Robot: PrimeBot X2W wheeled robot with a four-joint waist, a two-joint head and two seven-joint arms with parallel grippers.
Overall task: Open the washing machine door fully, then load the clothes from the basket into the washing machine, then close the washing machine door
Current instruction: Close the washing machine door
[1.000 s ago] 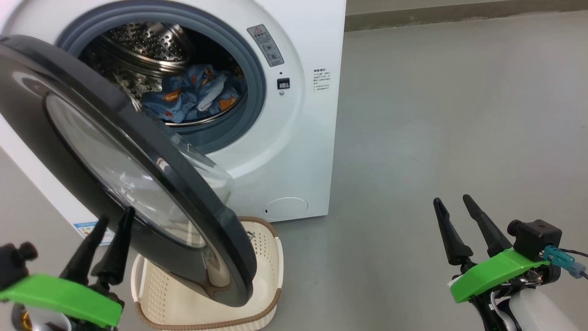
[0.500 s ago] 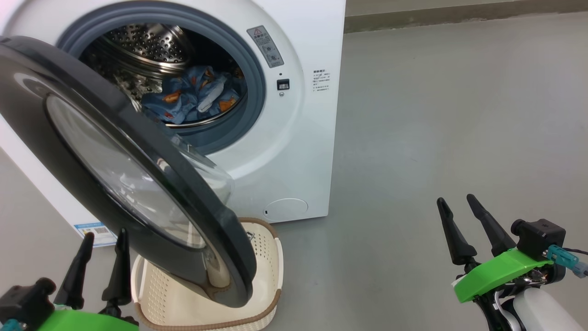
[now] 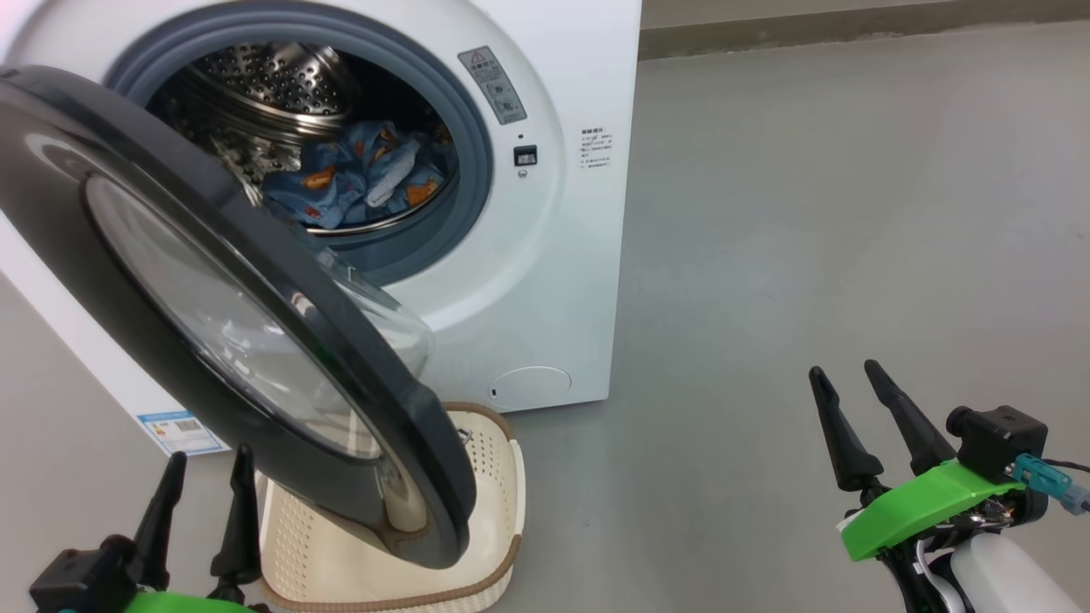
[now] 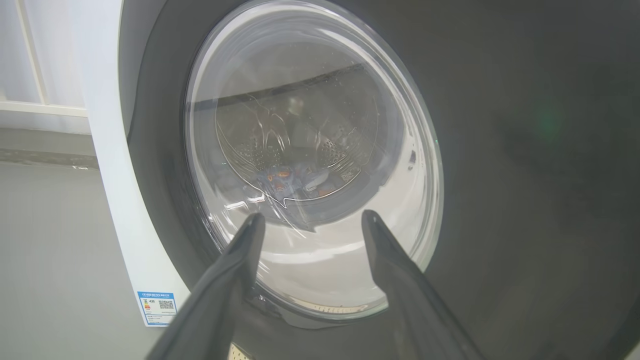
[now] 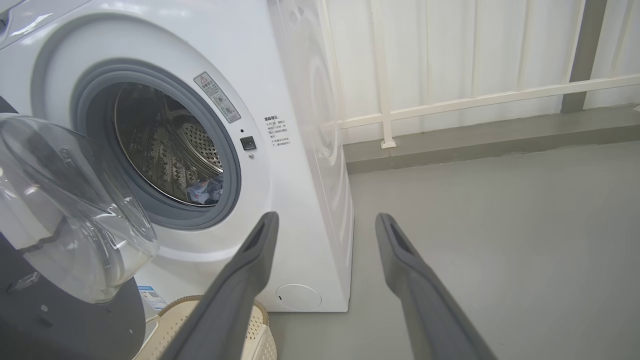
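The washing machine (image 3: 545,281) stands with its door (image 3: 51,221) swung partway out, the black rim and glass bowl hanging over the basket (image 3: 498,477). The blue bear-print clothes (image 3: 358,179) lie in the steel drum, showing through the door glass (image 4: 310,150) as clothes (image 4: 292,180). The basket's visible part holds nothing. My left gripper (image 3: 212,453) is open, low at the door's outer face and apart from it, left gripper (image 4: 312,216) aimed at the glass. My right gripper (image 3: 843,368) is open over bare floor to the right, right gripper (image 5: 326,216) facing the machine (image 5: 295,175).
Grey floor (image 3: 809,213) stretches right of the machine. A white railing and wall (image 5: 450,100) run behind it. A blue label sticker (image 3: 179,430) marks the machine's lower left front, and a round filter cap (image 3: 532,385) sits low on its front.
My left gripper has dropped lower and drawn back from the door's rim. The door, clothes and basket have not moved, and the right gripper has barely shifted.
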